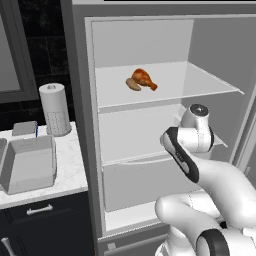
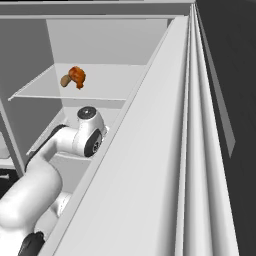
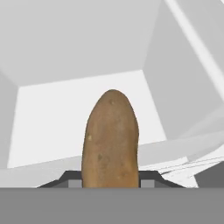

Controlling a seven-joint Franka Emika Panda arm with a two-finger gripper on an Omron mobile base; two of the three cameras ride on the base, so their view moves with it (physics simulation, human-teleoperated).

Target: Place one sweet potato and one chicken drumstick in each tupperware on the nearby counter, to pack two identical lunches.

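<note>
A brown sweet potato (image 3: 110, 140) stands lengthwise between my fingertips in the hand view, and my gripper (image 3: 110, 180) is shut on it inside the white fridge, over a white shelf. My arm reaches in at the middle shelf (image 1: 135, 145). On the top shelf lie a chicken drumstick (image 1: 144, 78) (image 2: 77, 75) and a second sweet potato (image 1: 133, 84) (image 2: 65, 80), touching each other. A grey tupperware (image 1: 30, 162) sits with nothing in it on the marble counter (image 1: 70, 170) left of the fridge. The edge of another grey container (image 1: 2, 150) shows at the far left.
A white cylinder (image 1: 55, 110) and a small grey block (image 1: 25, 128) stand at the back of the counter. The fridge's left wall (image 1: 82, 125) separates the shelves from the counter. The open fridge door (image 2: 165, 150) runs along my right side.
</note>
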